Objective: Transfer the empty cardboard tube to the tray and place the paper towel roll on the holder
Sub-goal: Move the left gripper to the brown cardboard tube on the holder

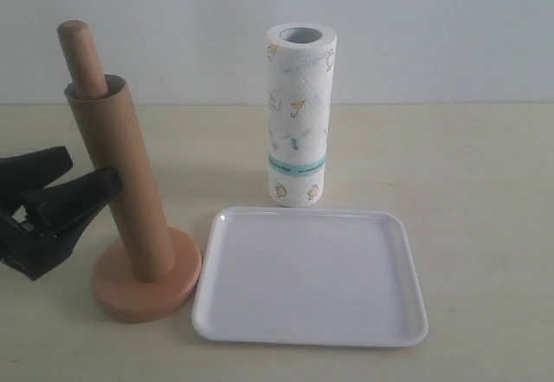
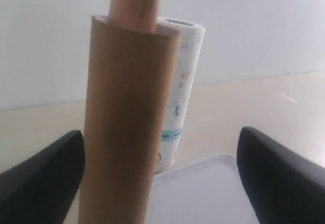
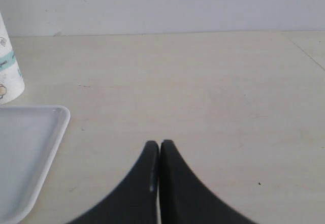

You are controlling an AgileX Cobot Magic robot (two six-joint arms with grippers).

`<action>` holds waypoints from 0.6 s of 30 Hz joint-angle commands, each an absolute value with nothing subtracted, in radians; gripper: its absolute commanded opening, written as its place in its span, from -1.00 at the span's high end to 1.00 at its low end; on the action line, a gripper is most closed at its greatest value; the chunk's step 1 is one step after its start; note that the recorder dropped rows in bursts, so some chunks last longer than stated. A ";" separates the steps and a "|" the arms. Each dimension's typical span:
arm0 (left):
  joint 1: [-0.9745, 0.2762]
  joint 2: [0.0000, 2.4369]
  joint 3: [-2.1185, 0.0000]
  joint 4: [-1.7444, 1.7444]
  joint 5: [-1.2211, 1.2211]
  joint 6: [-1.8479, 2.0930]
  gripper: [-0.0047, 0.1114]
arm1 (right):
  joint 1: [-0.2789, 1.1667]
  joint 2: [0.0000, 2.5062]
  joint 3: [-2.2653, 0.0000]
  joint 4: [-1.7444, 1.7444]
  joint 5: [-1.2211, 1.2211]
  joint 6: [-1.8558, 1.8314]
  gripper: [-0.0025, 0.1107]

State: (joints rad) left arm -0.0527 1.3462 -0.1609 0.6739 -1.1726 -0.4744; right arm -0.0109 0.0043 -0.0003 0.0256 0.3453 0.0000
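Right end effector (image 3: 160, 145): wrist view only

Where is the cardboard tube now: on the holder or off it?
On it. The cardboard tube stands around the holder, whose rod top sticks out above it.

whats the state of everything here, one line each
cardboard tube: standing, slightly tilted, sleeved over the rod of the holder
holder: upright, rod top poking out of the tube
tray: flat, empty
paper towel roll: standing on end behind the tray
left gripper: open around the tube
right gripper: shut, empty
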 commanded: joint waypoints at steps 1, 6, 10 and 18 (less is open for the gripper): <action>-0.051 1.531 -0.224 0.658 -1.221 -0.368 -0.41 | -0.009 0.000 0.000 0.020 0.333 0.000 0.96; -0.051 1.672 -0.355 0.734 -1.221 -0.368 -0.41 | -0.009 0.000 0.000 0.020 0.333 0.000 0.96; -0.051 1.707 -0.421 0.778 -1.221 -0.455 -0.41 | -0.009 0.000 0.000 0.020 0.333 0.000 0.96; -0.051 1.707 -0.421 0.809 -1.221 -0.456 0.78 | -0.009 0.000 0.000 0.020 0.333 0.000 0.96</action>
State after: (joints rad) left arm -0.0527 1.7049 -0.4190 0.8048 -1.2081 -0.4446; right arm -0.0109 0.0043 -0.0003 0.0256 0.3453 0.0000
